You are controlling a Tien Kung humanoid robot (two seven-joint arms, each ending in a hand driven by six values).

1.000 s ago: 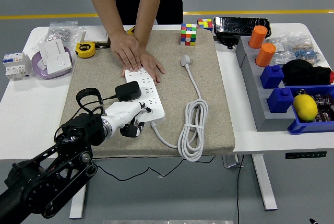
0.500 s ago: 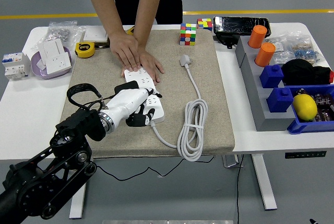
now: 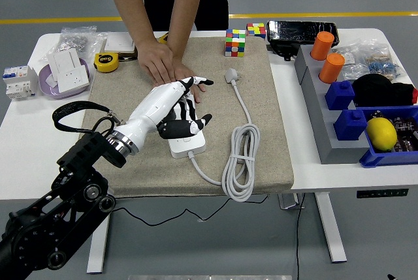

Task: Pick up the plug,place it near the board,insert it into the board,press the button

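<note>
On the beige mat (image 3: 261, 156), the white power strip (image 3: 186, 141) lies mostly under the robot's left hand (image 3: 176, 107), fingers spread flat and holding nothing. The plug is hidden beneath it; whether it is seated cannot be told. A person's hands (image 3: 166, 68) steady the strip's far end. To press the button well, one fingertip should likely bear straight down.

Bright, even overhead light fills the scene. Shadows stay soft and short. Focus is sharp throughout, with slight glare on the white table (image 3: 39, 130).
</note>
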